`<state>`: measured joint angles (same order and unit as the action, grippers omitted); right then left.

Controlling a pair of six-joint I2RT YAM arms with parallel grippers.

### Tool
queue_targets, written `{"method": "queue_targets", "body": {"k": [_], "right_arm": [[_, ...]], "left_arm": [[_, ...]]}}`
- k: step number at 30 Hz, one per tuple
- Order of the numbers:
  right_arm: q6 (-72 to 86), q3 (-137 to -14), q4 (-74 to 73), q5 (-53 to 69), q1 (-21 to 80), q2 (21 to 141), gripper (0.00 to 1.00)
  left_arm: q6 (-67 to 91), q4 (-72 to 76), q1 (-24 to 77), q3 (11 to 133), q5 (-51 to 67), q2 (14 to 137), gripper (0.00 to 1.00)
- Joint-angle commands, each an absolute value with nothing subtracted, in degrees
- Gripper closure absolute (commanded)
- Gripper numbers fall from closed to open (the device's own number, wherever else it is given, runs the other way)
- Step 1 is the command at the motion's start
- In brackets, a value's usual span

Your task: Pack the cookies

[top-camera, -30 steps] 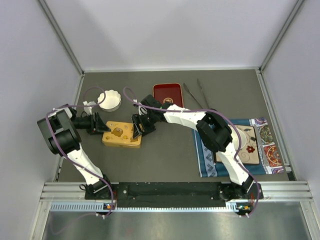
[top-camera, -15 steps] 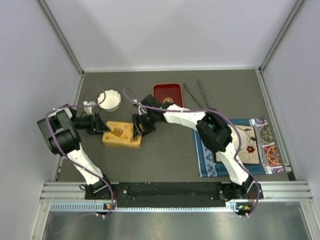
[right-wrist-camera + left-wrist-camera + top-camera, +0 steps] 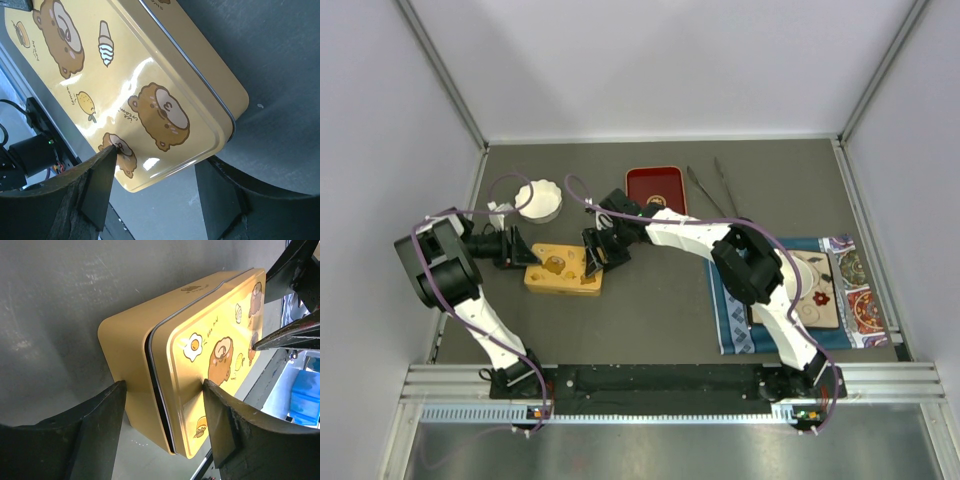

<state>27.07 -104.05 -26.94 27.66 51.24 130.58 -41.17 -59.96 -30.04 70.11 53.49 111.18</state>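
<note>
Top external, one tin (lidded), one cup, one tray

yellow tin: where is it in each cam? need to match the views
Top external: yellow tin lies left of centre on the table.
Left wrist: it fills the centre, lid facing right.
Right wrist: it fills the upper left, one corner pointing right.
Shared landmark: the bear prints on its lid, only a brown blotch from the top.

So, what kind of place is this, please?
Probably a robot test cell in a lab: a grey table closed in by plain white walls, two arms bolted to a metal rail, and staged props such as a yellow tin and a red tray.
</note>
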Motion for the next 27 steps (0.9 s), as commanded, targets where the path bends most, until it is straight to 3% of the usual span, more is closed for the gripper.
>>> {"method": "queue_targets", "body": {"k": [1,14,27], "right_arm": [[26.46,-108.28,-18.63,28.65,53.26,129.38,0.37],[26.1,-111.44,-20.39,28.3,53.35,129.9,0.37],[25.4,-112.59,-21.27,28.3,53.44,130.52,0.37]], "left_arm": [[-44.73,-67.23,-29.44,70.22,55.1,113.2,0.32],[-46.23,-68.38,-29.53,70.22,55.11,112.5,0.29],[-45.53,-67.94,-29.53,70.31,55.63,113.73,0.44]]}}
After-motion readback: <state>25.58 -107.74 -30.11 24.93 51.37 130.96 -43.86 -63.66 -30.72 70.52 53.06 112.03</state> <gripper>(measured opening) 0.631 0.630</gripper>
